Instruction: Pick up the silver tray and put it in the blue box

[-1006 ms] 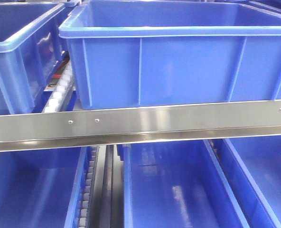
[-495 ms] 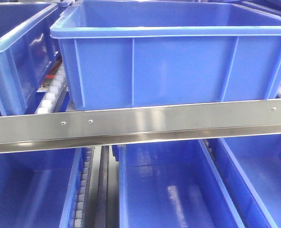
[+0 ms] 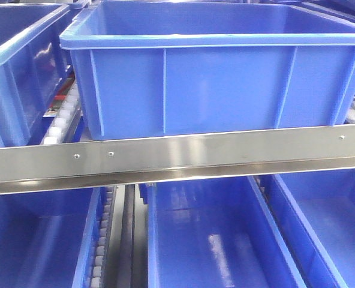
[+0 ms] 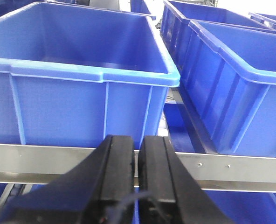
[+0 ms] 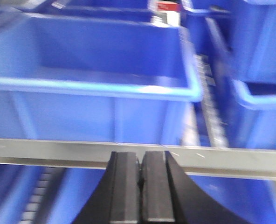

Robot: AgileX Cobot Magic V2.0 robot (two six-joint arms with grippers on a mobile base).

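Observation:
The blue box [image 3: 225, 90], a large deep crate with vertical ribs on its long wall, stands on the upper shelf in the middle of the front view. It also shows at the right of the left wrist view [image 4: 236, 93] and across the right wrist view [image 5: 96, 112]; what I see of its inside is empty. The silver tray is out of view in every frame. My left gripper [image 4: 138, 142] is shut and empty, in front of the shelf rail. My right gripper [image 5: 141, 156] is shut and empty, also in front of the rail.
A steel rail [image 3: 225, 153] runs across the shelf front below the box. A second blue crate [image 3: 15, 78] stands left of the box, with white rollers [image 3: 57, 126] between them. Several narrower blue bins [image 3: 207, 240] sit on the lower level.
The front view has shifted: the blue box and the rail's screws have slid a little to the left in the frame. No gripper shows in the earlier frames.

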